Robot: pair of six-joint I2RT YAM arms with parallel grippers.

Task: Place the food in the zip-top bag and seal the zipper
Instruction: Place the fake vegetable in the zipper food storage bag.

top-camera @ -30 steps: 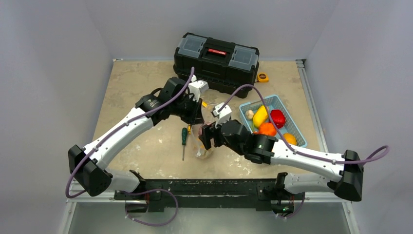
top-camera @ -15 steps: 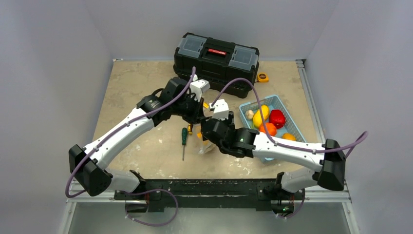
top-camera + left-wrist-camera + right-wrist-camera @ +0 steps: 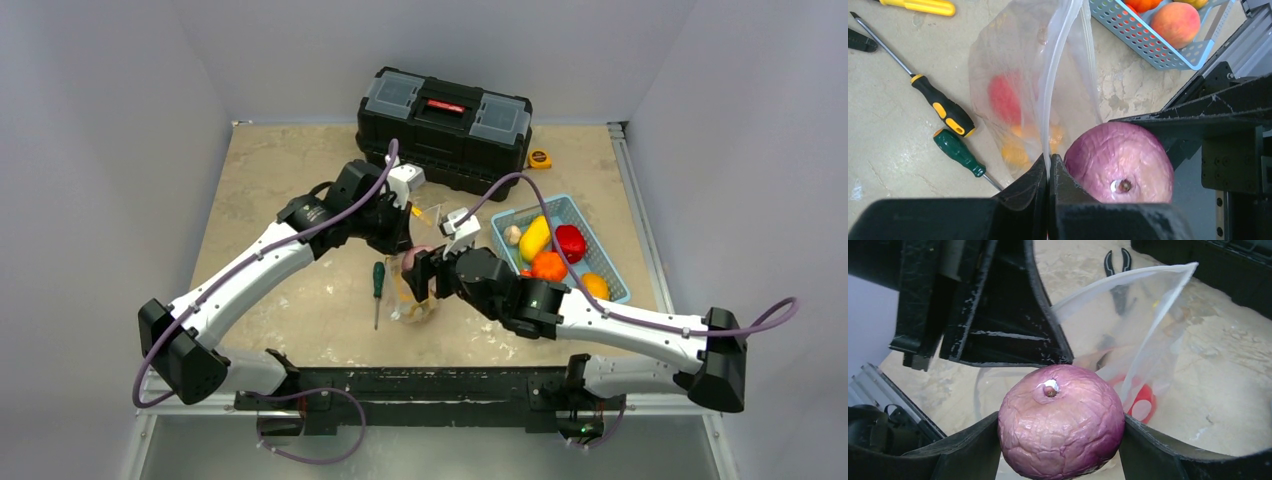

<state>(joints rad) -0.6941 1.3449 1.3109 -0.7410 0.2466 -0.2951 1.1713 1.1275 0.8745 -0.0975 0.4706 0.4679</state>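
My left gripper (image 3: 1049, 167) is shut on the top edge of the clear zip-top bag (image 3: 1033, 75), pinching the zipper strip (image 3: 1055, 75) and holding the bag up off the table. Red food (image 3: 1004, 100) and orange food (image 3: 1020, 147) lie inside it. My right gripper (image 3: 1061, 437) is shut on a purple onion (image 3: 1061, 425), held right beside the left fingers at the bag's open mouth (image 3: 1128, 315). In the top view the onion (image 3: 416, 258) sits above the bag (image 3: 412, 302), between the left gripper (image 3: 405, 238) and the right gripper (image 3: 422, 275).
A light blue basket (image 3: 603, 252) at the right holds yellow, red and orange food (image 3: 548, 264) and a peach (image 3: 1175, 24). Screwdrivers (image 3: 957, 150) lie left of the bag. A black toolbox (image 3: 445, 125) stands at the back, pliers (image 3: 1118, 262) before it.
The right arm reached forward over the bag, then drew back a little, with the onion still in its gripper. The left gripper kept its hold on the bag.
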